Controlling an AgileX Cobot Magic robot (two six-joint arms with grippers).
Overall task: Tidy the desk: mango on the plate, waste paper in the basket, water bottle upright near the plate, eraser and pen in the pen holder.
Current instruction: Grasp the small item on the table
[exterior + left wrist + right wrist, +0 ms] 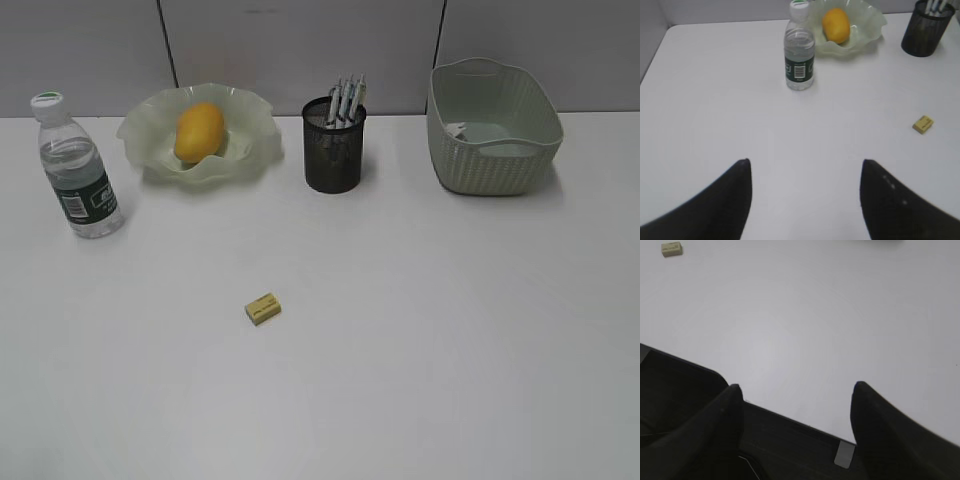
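Observation:
The mango [198,131] lies on the ruffled green plate [250,150] at the back left. The water bottle [78,170] stands upright to the plate's left. Pens [347,100] stick out of the black mesh pen holder [334,150]. A small yellow eraser [262,308] lies on the desk [450,330] in the middle. The basket [492,125] stands at the back right; something pale lies inside it, too unclear to name. My left gripper [805,167] is open over bare desk, well short of the water bottle [799,55]. My right gripper [796,390] is open above the desk's near edge. Neither arm shows in the exterior view.
A grey panelled wall [300,50] runs behind the desk. In the right wrist view a dark base [790,440] lies below the desk's front edge, with the eraser [671,248] far off at the top left.

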